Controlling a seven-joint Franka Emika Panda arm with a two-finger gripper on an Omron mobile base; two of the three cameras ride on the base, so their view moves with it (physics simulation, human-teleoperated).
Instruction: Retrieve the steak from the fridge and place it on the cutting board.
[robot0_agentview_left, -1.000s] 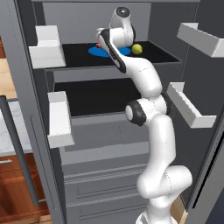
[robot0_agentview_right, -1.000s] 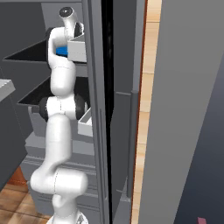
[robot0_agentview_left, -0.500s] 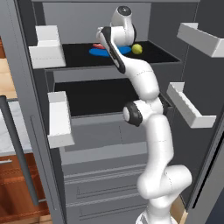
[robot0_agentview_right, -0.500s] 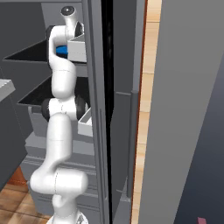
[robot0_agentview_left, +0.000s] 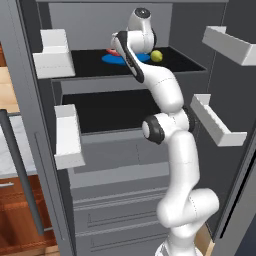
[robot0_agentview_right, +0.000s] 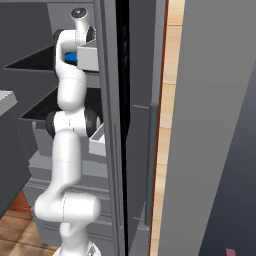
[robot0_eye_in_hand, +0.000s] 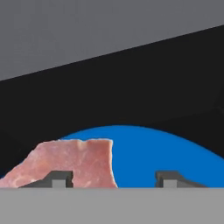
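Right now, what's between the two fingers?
In the hand view, the steak's right edge and bare blue plate lie between the fingers.

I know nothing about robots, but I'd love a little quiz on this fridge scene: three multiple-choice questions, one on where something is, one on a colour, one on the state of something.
1. Where does the steak lie?
A. On the blue plate on the upper fridge shelf
B. In a door bin
C. In a bottom drawer

2. What colour is the small round fruit beside the plate?
A. Purple
B. Yellow-green
C. White

3. How do the gripper fingers stand?
A. Pressed together
B. Apart, with one tip in front of the steak and the other over bare plate
C. Closed on the fruit

Answers: 1 A, the hand view shows the meat resting on the blue disc on the dark shelf. 2 B, the left base view shows a yellow-green ball. 3 B, the hand view shows two separated tips.
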